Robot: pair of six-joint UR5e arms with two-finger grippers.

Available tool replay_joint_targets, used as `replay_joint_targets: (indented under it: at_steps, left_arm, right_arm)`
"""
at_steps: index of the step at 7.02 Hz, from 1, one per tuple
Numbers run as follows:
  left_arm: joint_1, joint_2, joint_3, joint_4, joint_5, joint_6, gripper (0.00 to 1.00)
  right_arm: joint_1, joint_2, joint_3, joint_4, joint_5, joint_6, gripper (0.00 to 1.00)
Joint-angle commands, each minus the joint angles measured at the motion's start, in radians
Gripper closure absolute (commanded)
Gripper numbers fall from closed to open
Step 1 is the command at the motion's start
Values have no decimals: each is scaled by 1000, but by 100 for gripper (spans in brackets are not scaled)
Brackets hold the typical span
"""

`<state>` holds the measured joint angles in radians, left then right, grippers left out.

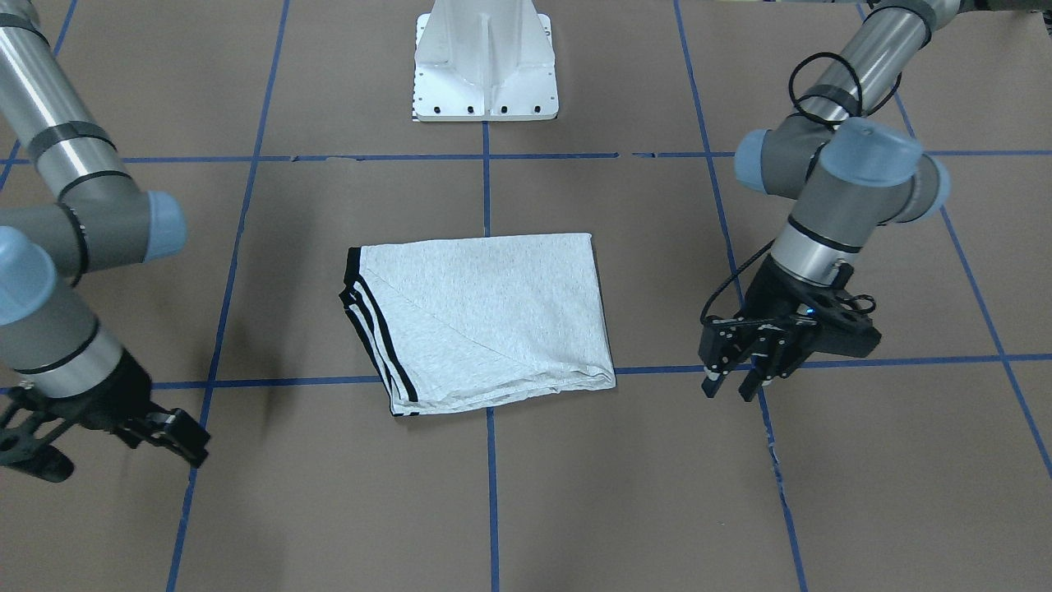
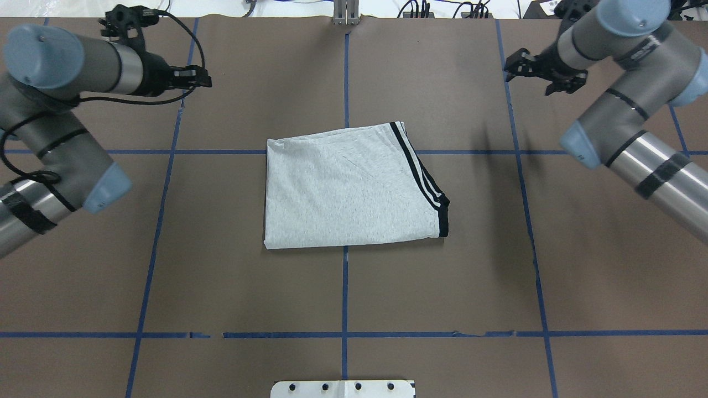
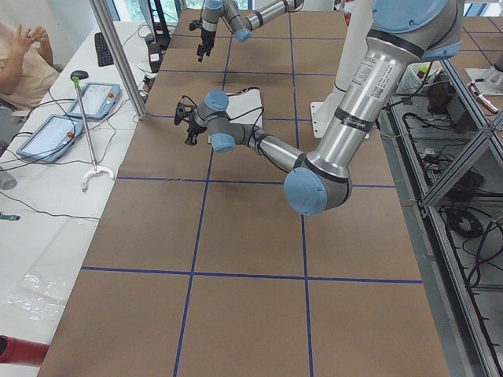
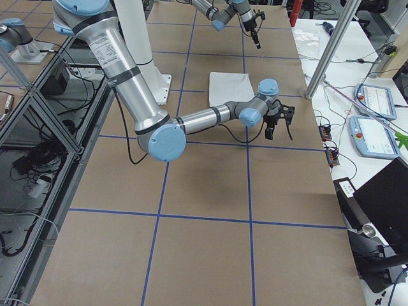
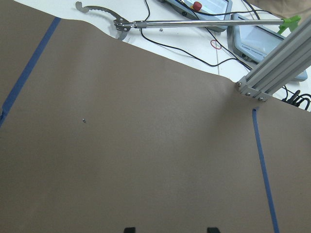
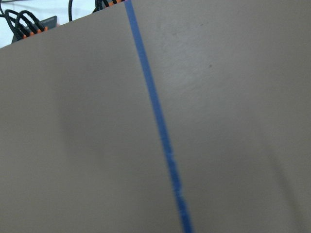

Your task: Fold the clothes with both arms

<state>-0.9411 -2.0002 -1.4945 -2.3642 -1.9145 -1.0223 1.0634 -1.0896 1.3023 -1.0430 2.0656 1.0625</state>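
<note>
The grey T-shirt [image 2: 343, 188] lies folded in a rough rectangle on the worktop [image 2: 221, 276], between the left jaws and right jaws, well apart from both. Its black-striped edge faces the right jaws. The right pair stands wide, the left part open, both holding nothing.

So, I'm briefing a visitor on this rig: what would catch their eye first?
The grey T-shirt, folded into a rectangle with its black-striped edge toward the robot's right, lies in the middle of the table. The left gripper and right gripper hang open on either side, clear of it.
</note>
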Motion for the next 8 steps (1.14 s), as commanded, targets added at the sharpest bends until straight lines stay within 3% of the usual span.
replay_joint_targets:
  at_steps: [1,2,4,5,6,7,8]
  left_arm:
    - [-188,153,-87,23,-197,323,42]
    - [-279,194,-87,55,-249,520,42]
    - [-448,189,-101,342,-294,830,42]
    - [-512,173,-101,450,-296,961,42]
    - [-574,164,-99,527,-358,982,42]
    - [-579,166,-102,539,-392,1005,42]
    - [-590,164,-107,628,-391,1015,42]
  right_arm:
    - [210,-117,2,-15,181,-421,0]
    - [318,-153,0,-64,223,-591,0]
    - [435,-157,20,-347,231,-987,0]
    - [463,-194,41,-386,231,-1050,0]
    - [487,-216,73,-406,249,-1078,0]
    - [512,-213,86,-501,257,-1111,0]
    - [533,-211,101,-562,264,-1154,0]
